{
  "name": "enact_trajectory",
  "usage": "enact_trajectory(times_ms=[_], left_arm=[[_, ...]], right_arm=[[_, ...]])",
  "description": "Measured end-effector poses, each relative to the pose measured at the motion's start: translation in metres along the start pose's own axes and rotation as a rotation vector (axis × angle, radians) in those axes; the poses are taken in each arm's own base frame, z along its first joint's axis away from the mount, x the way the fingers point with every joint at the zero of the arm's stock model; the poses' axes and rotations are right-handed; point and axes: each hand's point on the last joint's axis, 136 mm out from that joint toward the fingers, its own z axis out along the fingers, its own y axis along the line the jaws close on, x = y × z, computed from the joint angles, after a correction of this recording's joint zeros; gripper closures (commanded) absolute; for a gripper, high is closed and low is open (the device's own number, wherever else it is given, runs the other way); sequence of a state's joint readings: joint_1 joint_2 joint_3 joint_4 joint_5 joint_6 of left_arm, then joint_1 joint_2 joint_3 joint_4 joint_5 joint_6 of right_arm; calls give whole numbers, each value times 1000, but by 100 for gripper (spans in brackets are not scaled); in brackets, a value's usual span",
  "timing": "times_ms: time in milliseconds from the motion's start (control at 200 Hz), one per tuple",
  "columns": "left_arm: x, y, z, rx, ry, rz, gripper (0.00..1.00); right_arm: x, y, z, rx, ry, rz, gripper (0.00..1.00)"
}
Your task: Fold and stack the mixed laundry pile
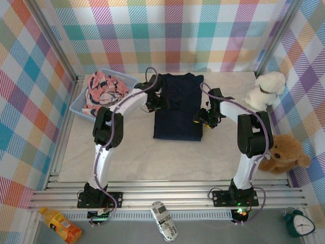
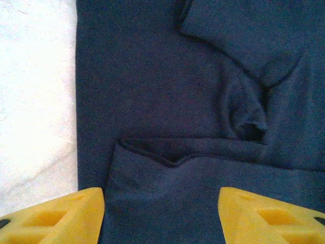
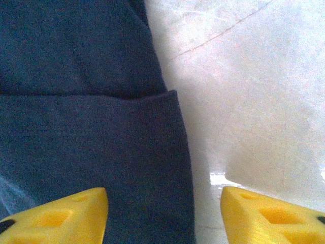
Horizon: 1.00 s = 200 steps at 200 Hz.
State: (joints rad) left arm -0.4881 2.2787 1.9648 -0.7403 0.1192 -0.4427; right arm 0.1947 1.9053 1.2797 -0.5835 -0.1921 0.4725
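The navy T-shirt (image 1: 177,109) lies folded into a long rectangle on the middle of the table. My left gripper (image 1: 154,103) hovers at its left edge, jaws open. In the left wrist view the shirt's turned-up hem (image 2: 193,173) lies rumpled between the yellow fingertips (image 2: 76,213) of the left gripper (image 2: 161,206). My right gripper (image 1: 202,118) is at the shirt's right edge, also open. In the right wrist view the right gripper (image 3: 163,206) straddles the shirt's folded side edge (image 3: 177,152), with bare table under one finger. The pink printed garment (image 1: 104,89) lies bunched in the basket.
The light blue basket (image 1: 129,80) stands at the back left. A white plush dog (image 1: 265,89) and a brown teddy bear (image 1: 284,152) sit along the right wall. The white table (image 1: 142,152) spreads in front of the shirt.
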Motion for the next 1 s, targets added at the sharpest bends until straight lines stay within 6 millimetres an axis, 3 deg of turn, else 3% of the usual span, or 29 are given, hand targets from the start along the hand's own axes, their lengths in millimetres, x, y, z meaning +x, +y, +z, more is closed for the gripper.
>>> enact_trajectory(times_ms=[205,285,345,400,470,535,750,1000], left_arm=[[10,8,23,-22,56,22,54],[10,8,26,-23,59,33,61],[11,8,26,-21,62,40,71],[10,6,25,-15,63,38,89],[10,5,25,-13,64,41,100],[11,6,24,-15,67,46,100],[8,9,16,-38,49,36,100],[-25,1,-44,-33,-105,16,100]], right_arm=[[-5,3,0,-8,-12,14,58],[-7,5,-1,-14,-18,13,67],[-8,6,-1,-16,-21,15,74],[-8,6,-1,-17,-21,10,81],[-8,6,-1,-20,-18,10,90],[-8,7,-2,-23,-19,5,100],[-14,13,-7,-31,-33,-5,100],[-42,38,-32,-80,-104,-31,100]])
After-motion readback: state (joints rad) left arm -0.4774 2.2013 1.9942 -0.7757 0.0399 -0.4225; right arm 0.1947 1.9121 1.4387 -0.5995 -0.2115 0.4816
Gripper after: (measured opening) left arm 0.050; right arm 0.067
